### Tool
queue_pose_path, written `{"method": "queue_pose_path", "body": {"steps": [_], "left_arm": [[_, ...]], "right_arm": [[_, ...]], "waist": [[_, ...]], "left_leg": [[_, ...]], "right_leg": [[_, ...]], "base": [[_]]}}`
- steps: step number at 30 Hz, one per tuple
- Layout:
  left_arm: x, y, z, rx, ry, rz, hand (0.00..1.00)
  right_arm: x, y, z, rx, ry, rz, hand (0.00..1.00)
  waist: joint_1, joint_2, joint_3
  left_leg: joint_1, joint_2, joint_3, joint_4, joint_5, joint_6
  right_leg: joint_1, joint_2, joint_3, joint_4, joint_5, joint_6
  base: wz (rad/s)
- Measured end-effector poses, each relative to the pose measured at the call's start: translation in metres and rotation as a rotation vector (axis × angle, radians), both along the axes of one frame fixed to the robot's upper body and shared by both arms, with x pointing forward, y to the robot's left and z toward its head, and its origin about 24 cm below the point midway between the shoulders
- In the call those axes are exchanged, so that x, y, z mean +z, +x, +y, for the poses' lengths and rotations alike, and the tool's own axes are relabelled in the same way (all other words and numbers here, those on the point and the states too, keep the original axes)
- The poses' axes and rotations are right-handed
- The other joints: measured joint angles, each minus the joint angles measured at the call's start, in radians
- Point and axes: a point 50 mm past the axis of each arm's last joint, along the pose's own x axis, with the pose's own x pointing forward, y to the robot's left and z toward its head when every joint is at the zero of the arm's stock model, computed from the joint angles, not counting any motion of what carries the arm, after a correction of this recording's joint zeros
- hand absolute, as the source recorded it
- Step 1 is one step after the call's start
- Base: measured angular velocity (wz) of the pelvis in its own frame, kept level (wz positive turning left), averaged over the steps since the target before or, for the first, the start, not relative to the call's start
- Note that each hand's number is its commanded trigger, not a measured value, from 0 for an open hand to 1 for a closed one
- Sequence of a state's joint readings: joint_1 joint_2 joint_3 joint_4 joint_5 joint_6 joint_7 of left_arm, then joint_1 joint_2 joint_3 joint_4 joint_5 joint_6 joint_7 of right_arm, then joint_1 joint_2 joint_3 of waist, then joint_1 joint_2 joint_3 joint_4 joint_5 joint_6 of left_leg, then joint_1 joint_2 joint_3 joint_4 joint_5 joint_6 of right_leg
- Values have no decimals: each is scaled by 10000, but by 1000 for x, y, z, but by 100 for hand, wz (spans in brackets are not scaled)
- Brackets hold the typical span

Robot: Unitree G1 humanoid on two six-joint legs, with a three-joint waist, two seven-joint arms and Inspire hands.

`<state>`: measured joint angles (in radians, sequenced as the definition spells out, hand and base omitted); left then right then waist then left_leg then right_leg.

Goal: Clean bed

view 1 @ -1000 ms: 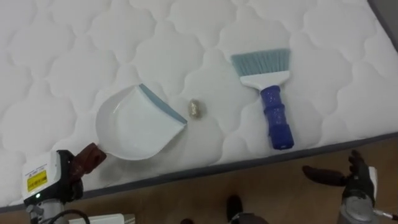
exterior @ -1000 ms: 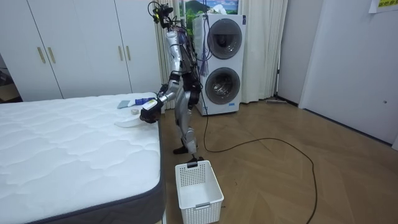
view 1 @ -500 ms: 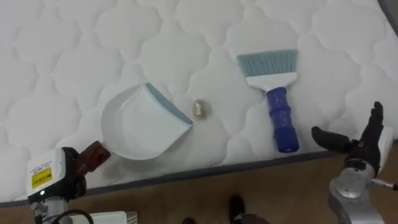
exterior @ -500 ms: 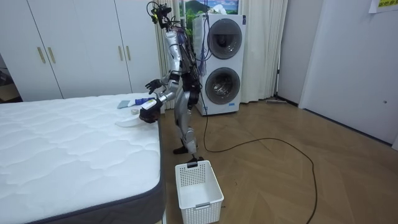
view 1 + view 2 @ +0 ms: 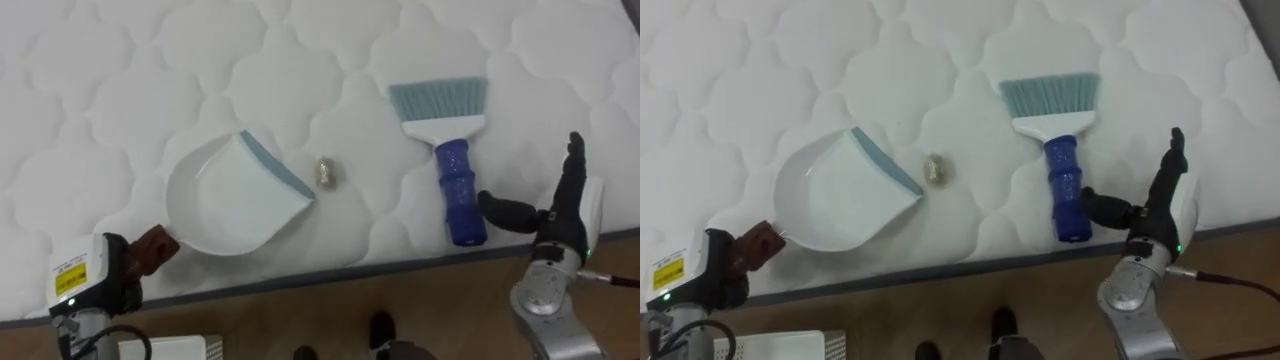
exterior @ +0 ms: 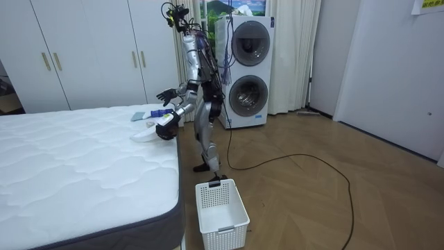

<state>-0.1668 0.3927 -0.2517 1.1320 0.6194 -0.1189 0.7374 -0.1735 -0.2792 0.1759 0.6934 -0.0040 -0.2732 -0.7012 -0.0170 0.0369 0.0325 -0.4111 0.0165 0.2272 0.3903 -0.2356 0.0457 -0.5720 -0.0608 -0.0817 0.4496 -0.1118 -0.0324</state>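
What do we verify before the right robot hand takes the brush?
1. The right robot hand open: ok, fingers straight, thumb spread.
2. The brush graspable: ok, blue handle points at the edge of the mattress, beside the thumb.
3. Thumb clear of the handle: cannot tell.
4. The left robot hand holds the dustpan: ok, curled round its brown handle.
5. Dustpan lip faces the debris: ok, it lies between lip and brush.
6. Dustpan flat on the mattress: cannot tell.

Bright, even light; soft shadows
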Motion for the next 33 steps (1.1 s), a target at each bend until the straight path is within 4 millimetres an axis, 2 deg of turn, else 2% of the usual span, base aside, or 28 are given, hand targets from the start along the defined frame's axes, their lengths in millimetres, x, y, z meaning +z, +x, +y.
{"method": "queue_pose_path", "body": {"steps": [3, 7, 21, 23, 25, 28, 33], "left_arm": [[0, 2, -1, -65, -66, 58, 100], [3, 9, -3, -181, -171, 47, 100], [3, 12, -5, -305, -261, 188, 100], [3, 13, -5, -321, -291, 221, 100], [3, 14, -6, -303, -404, 238, 100], [4, 17, -8, -427, -470, 206, 100], [5, 18, -8, -501, -524, 182, 100]], "right_arm": [[2, 2, 3, 196, 56, -141, 0], [0, 2, 7, 534, 104, -22, 0], [-9, 1, 9, 849, 245, 516, 0], [-9, 0, 9, 891, 248, 576, 0], [-9, 3, 11, 971, 277, 599, 0], [-12, 6, 10, 911, 488, 791, 0], [-12, 11, 8, 835, 881, 898, 0]], "waist": [[94, 3, 4], [254, 35, 55], [262, 47, 81], [262, 48, 113], [273, 99, 194], [283, 173, 248], [366, 201, 250]], "left_leg": [[13, 19, 80, 13, 0, 0], [21, 27, 101, -2, -1, 0], [26, 27, 140, -90, 1, 2], [25, 27, 142, -91, 1, 2], [7, 30, 142, -90, 1, 2], [-37, 34, 140, -91, 0, 2], [-105, 60, 142, -93, 1, 2]], "right_leg": [[0, 2, 7, -7, -2, 3], [0, 5, -1, -16, -7, -4], [-17, -52, -125, -24, -33, -20], [-17, -53, -126, -25, -33, -20], [-14, -63, -160, -43, -33, -20], [-47, -69, -145, -44, -34, -19], [-74, -33, -161, -135, -27, -19]], "base": [[-5], [-1], [1], [0], [2], [2], [0]]}}
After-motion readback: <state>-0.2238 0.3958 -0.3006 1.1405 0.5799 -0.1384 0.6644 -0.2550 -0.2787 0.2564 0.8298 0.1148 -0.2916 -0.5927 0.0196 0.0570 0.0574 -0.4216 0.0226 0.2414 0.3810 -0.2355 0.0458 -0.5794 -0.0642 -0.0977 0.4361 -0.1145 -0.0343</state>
